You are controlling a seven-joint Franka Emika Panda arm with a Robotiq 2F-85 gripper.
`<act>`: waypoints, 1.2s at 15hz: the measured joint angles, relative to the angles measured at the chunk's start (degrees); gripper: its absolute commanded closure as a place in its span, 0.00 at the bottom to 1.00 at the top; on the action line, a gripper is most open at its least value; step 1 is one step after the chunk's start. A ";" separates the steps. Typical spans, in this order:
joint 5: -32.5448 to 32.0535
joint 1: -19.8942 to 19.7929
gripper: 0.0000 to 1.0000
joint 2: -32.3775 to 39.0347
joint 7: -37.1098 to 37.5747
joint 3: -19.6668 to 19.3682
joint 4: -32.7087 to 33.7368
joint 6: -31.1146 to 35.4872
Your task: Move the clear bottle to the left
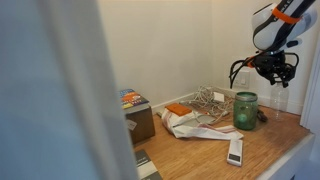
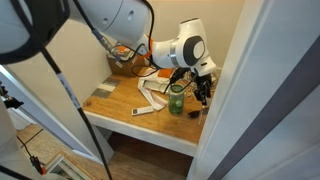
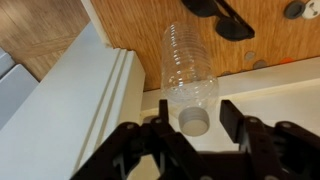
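Note:
In the wrist view the clear bottle [image 3: 188, 70] stands upright on the wooden table, seen from above, with its white cap nearest the camera. My gripper [image 3: 192, 122] is open, with one black finger on each side of the cap and a gap on both sides. In both exterior views the gripper [image 1: 268, 70] [image 2: 203, 88] hangs just beside the green glass jar [image 1: 245, 110] [image 2: 177, 100], close to the side wall. I can make out the bottle in the first exterior view.
On the wooden table [image 1: 275, 150] lie a white remote [image 1: 235, 151], a crumpled cloth with an orange item [image 1: 190, 120], a tangle of cables [image 1: 212, 99] and a box [image 1: 138, 115]. White walls close in behind and beside the bottle. A black object [image 3: 222, 16] lies beyond it.

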 measured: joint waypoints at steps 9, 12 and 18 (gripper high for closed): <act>-0.35 0.01 0.92 0.17 0.52 -0.41 0.60 0.02; -0.35 0.11 0.92 -0.21 0.48 -0.39 0.60 0.15; -1.89 0.58 0.92 -4.67 0.19 -0.38 0.40 1.18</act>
